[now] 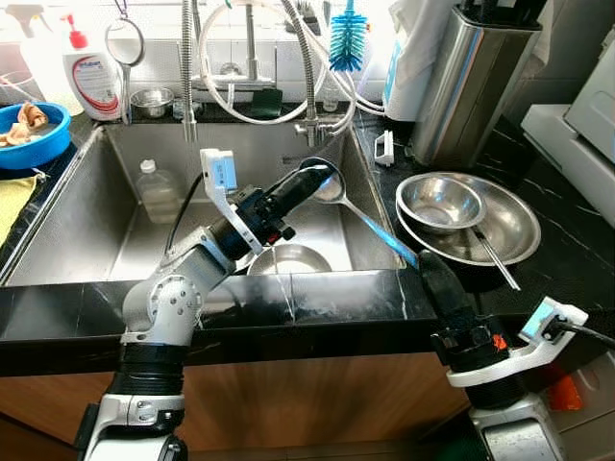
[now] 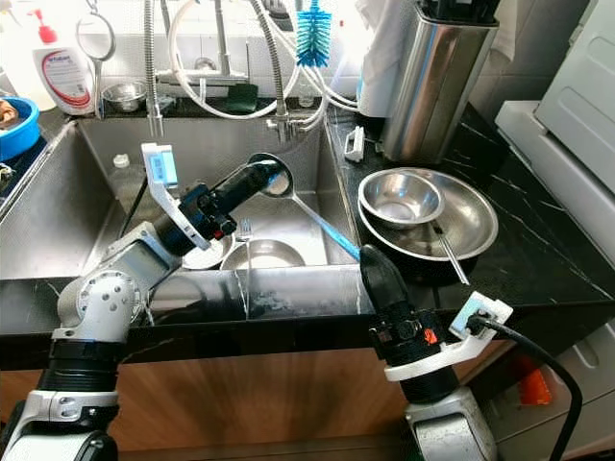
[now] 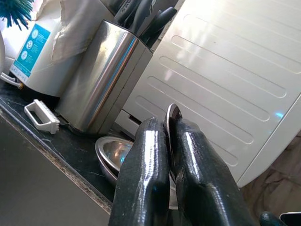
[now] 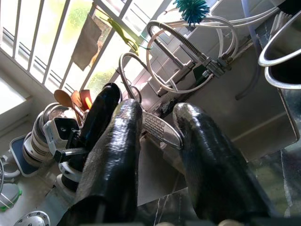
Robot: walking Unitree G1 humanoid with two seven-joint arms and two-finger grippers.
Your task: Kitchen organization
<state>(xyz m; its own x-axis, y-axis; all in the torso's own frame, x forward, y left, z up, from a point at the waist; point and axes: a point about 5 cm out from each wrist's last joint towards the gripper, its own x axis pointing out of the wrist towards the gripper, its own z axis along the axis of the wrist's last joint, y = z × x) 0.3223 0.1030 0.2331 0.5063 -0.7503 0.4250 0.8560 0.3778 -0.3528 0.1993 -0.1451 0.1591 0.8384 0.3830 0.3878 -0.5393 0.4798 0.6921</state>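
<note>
A steel ladle (image 1: 370, 224) hangs slantwise over the right side of the sink (image 1: 77, 206). My left gripper (image 1: 312, 179) reaches across the sink and is shut on the rim of the ladle's bowl (image 3: 173, 113). Over the counter's front edge, my right gripper (image 1: 425, 259) is open around the flat end of the ladle's handle (image 4: 162, 129), which lies between its two fingers (image 4: 117, 136).
A steel bowl (image 1: 293, 259) and a plastic bottle (image 1: 157, 189) lie in the sink. Stacked steel bowls (image 1: 504, 226) with a spoon sit on the black counter at right, behind them a knife block (image 1: 466, 82). A blue bowl (image 1: 34, 134) and soap bottle (image 1: 91, 77) stand at left.
</note>
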